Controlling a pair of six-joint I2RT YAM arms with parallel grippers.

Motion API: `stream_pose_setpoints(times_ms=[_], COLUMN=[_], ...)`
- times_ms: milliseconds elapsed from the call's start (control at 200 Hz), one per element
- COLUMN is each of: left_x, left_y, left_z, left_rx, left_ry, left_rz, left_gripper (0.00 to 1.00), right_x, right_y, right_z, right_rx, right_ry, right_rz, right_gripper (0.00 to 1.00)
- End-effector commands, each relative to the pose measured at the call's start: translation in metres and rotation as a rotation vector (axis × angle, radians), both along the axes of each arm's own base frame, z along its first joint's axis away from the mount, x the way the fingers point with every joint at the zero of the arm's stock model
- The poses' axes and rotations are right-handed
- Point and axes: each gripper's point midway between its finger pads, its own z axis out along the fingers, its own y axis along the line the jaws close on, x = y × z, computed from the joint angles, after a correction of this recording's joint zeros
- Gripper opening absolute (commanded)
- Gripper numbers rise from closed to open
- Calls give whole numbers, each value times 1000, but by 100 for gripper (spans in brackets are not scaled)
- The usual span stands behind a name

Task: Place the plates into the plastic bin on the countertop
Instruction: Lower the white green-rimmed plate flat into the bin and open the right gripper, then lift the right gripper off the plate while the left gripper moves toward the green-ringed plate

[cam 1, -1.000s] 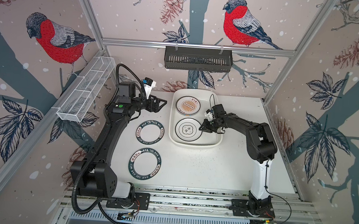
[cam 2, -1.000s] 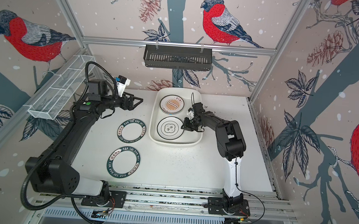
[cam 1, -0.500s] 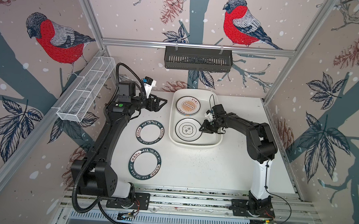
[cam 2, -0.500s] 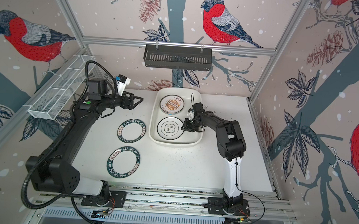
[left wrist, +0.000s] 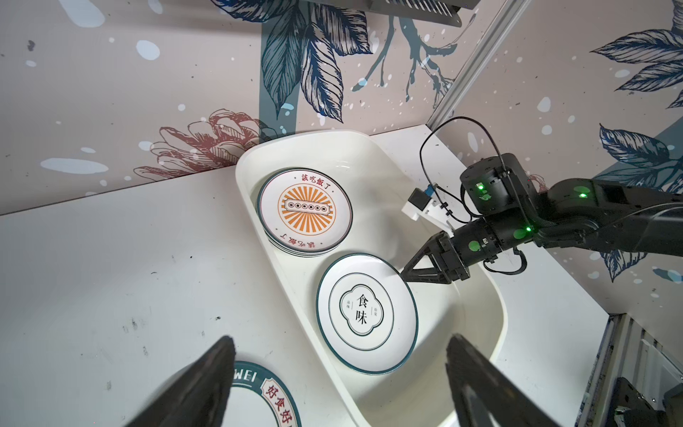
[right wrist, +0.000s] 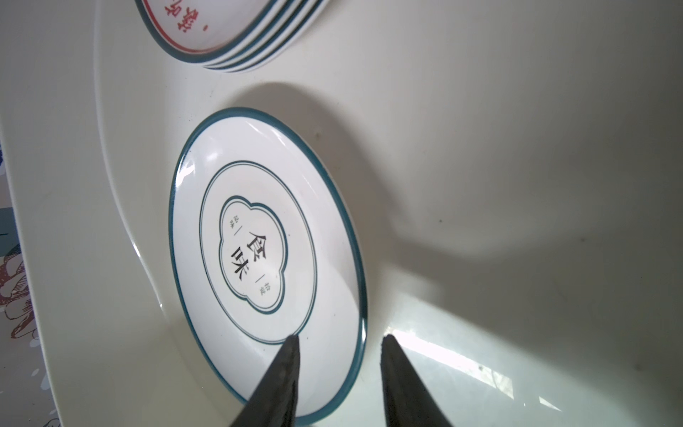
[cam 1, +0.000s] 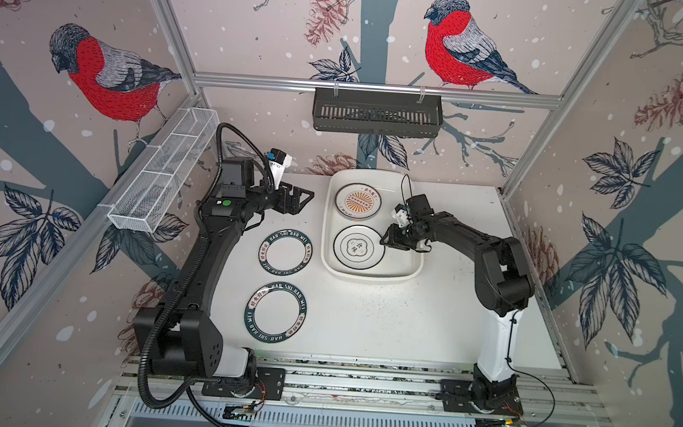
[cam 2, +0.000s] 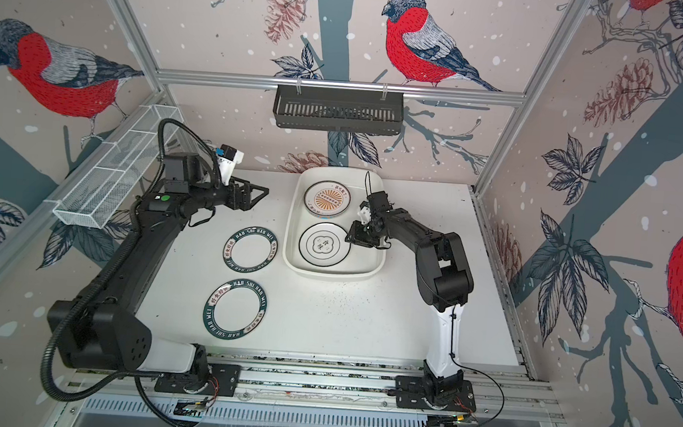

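While the left gripper (cam 1: 304, 203) hangs spread wide beside the bin (cam 1: 400, 265), the right gripper (right wrist: 338, 337) stands parted astride the rim of the emblem plate (right wrist: 258, 255) lying inside it.

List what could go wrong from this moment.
1. The right gripper straddles the rim of the thin-rimmed white emblem plate in the cream plastic bin; pulling away askew may snag and drag it.
2. The right arm lies over the bin; the open left gripper, if it later brings a dark lettered-rim plate, may hit it.
3. That plate lies flat on the white countertop; the grasp may slip.
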Motion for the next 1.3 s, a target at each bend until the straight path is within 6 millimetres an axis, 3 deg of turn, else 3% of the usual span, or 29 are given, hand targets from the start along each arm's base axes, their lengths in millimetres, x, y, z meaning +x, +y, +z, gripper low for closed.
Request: stream_pose_setpoints(times_ms=[0, 275, 540, 590, 851, 1086, 1296], left_x=[2, 0, -3, -7, -17, -8, -19], left_y=[7, 13, 20, 17, 21, 60, 73], left_z=[-3, -19, -39, -44, -78, -132, -175], left_rx=[-16, 5, 32, 24, 106, 253, 267], left_ry=[18, 37, 71, 70, 86, 224, 369], left_rz=[18, 22, 34, 6, -19, 180, 156], left_gripper=[91, 91, 92, 98, 97, 97, 95], right_x=[10, 15, 6, 2, -28, -44, -49], right_y=[-2, -7, -14, -16, -34, -41, -44], right_z=[18, 56, 91, 93, 95, 97, 92], right_rx=[2, 10, 59, 68, 79, 118, 118], right_ry=[-53, -152, -229, -234, -260, -278, -272], right_rz=[-21, -51, -88, -95, -147, -188, -200], right_gripper=[39, 39, 39, 39, 39, 39, 39])
